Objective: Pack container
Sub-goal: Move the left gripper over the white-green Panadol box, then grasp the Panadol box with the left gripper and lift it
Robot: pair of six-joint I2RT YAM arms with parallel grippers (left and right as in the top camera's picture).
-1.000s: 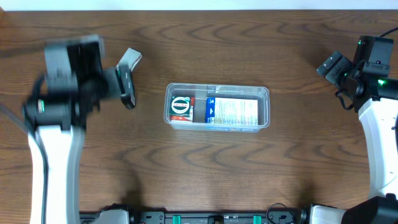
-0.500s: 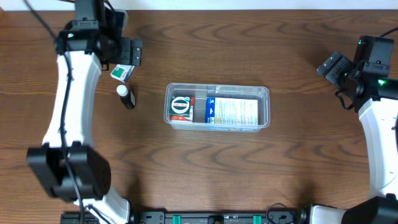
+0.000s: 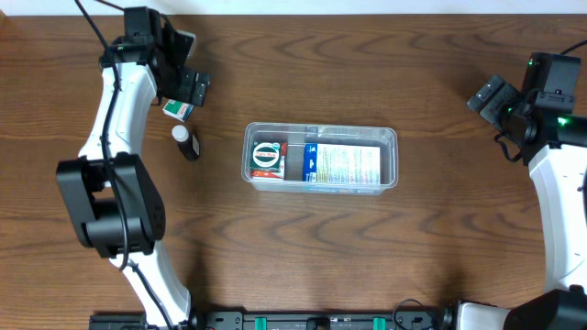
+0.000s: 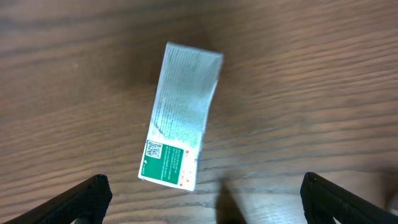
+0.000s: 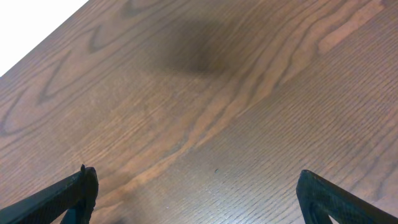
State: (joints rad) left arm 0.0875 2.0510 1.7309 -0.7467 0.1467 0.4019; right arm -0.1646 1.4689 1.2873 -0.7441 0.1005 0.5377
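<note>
The clear plastic container sits mid-table and holds a white-and-blue box and a small red-and-green box. A small white box with a green end lies on the table at the upper left; in the left wrist view it lies flat just ahead of the fingers. My left gripper is open and empty right above that box; its fingertips stand wide apart. A small dark bottle with a white cap lies below the box. My right gripper is open and empty at the far right.
Only bare wood shows under the right gripper. The table's far edge runs close behind the left gripper. The arm bases stand at the front edge.
My left arm has swung from the left side up to the far-left corner, and its open gripper now hovers over the green-ended box. The right arm has not moved.
</note>
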